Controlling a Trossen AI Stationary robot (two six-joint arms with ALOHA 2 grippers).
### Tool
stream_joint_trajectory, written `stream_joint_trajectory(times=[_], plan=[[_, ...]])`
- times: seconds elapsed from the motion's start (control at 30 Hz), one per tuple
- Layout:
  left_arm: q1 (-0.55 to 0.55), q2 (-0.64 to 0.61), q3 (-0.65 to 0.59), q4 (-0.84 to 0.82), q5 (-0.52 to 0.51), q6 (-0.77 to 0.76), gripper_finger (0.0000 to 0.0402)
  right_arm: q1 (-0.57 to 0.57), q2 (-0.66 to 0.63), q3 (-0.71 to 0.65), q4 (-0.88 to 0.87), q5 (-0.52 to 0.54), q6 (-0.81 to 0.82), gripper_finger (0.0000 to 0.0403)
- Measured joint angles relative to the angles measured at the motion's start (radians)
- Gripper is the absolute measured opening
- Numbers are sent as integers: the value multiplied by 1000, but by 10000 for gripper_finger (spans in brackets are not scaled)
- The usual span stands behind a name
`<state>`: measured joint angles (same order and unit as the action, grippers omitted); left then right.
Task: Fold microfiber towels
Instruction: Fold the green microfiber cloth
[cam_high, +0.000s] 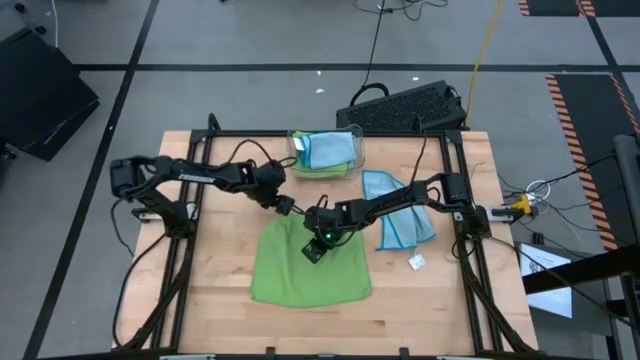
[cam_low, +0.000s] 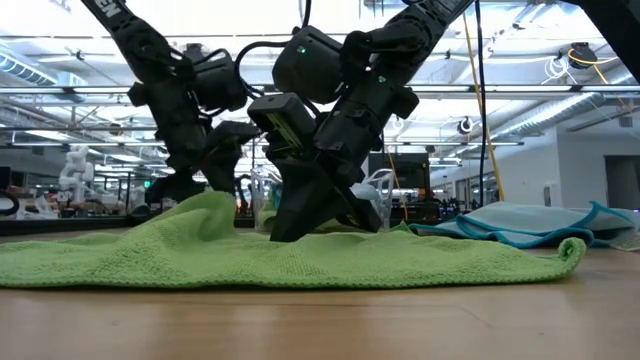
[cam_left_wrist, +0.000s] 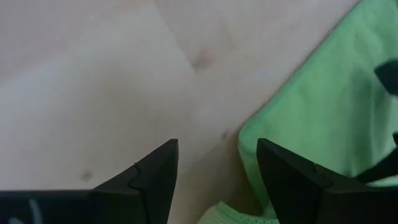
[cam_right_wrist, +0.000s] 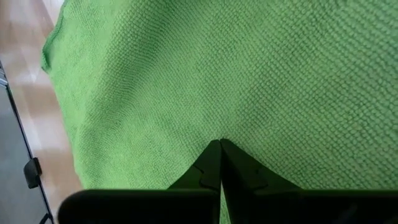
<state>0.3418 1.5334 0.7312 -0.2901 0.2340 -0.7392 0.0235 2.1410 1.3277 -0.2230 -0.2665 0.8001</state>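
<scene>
A lime green towel (cam_high: 310, 265) lies spread flat on the wooden table, also seen in the low view (cam_low: 300, 260). My right gripper (cam_right_wrist: 219, 146) is shut and points down on the towel, a little toward its far edge (cam_high: 316, 248). My left gripper (cam_left_wrist: 217, 168) is open at the towel's far left corner (cam_high: 290, 208). The corner's edge (cam_left_wrist: 249, 143) lies by one finger, and the cloth humps up there (cam_low: 212, 202). A light blue towel (cam_high: 402, 215) lies crumpled on the table at the right. My right gripper has its shut fingertips (cam_right_wrist: 211, 158) on the green towel's upper face (cam_right_wrist: 224, 127), coming from above at a slant. No cloth shows between the fingers. The towel lies flat on the table around them. My left gripper: whether its fingers touch the towel's corner, I cannot tell.
A clear plastic bin (cam_high: 325, 150) with blue and green cloths stands at the table's far edge. A small white tag (cam_high: 416, 262) lies near the blue towel. A dark case with a handle lies on the floor beyond the table. There is bare wood at the table's left and near sides.
</scene>
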Motion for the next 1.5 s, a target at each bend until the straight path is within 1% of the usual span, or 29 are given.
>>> stream_joint_trajectory(times=[0.07, 0.2, 0.3, 0.37, 0.43, 0.57, 0.67, 0.77, 0.87, 1.03, 1.1, 1.23, 1.3, 1.43, 1.5], plan=[[-3, 7, 0, -31, 22, -24, 221, 0, 0, 0, 0, 0, 0, 0], [-1, 5, 0, -136, 26, -60, 219, 0, 0, 0, 2, 0, 0, 0], [-1, -14, 3, -234, 54, -53, 212, 0, 0, 0, 5, 1, 1, 0], [-2, -23, 17, -334, 53, -36, 205, 0, 0, 0, 9, 3, 2, 0], [-5, -30, 40, -452, 32, -15, 196, 0, 0, 0, 13, 4, 6, 0], [-11, -29, 74, -632, -41, 39, 181, -2, 0, 0, 17, 15, 10, 0], [-10, -29, 74, -693, -80, 58, 174, -2, 1, 0, 13, 18, 19, 0], [3, -29, 75, -722, -78, 77, 173, -2, 1, 0, 5, 18, 33, 0], [16, -36, 90, -711, -58, 83, 173, -2, 1, 1, -6, 18, 35, 0], [-22, -61, 171, -692, -61, 170, 172, -2, -1, 2, -105, 19, 22, 0], [-37, -73, 188, -701, -64, 160, 173, -2, -3, 2, -156, 19, 7, 0], [-68, -104, 181, -701, -70, 12, 172, -1, -5, 3, -190, 26, -17, 0], [-106, -110, 169, -702, -70, -74, 172, 0, -5, 3, -190, 27, -10, 0], [-193, -108, 115, -687, -71, -195, 172, 0, -5, 3, -190, 27, 4, 0], [-238, -107, 83, -632, -64, -256, 172, 0, -14, 3, -209, 27, 7, 0]])
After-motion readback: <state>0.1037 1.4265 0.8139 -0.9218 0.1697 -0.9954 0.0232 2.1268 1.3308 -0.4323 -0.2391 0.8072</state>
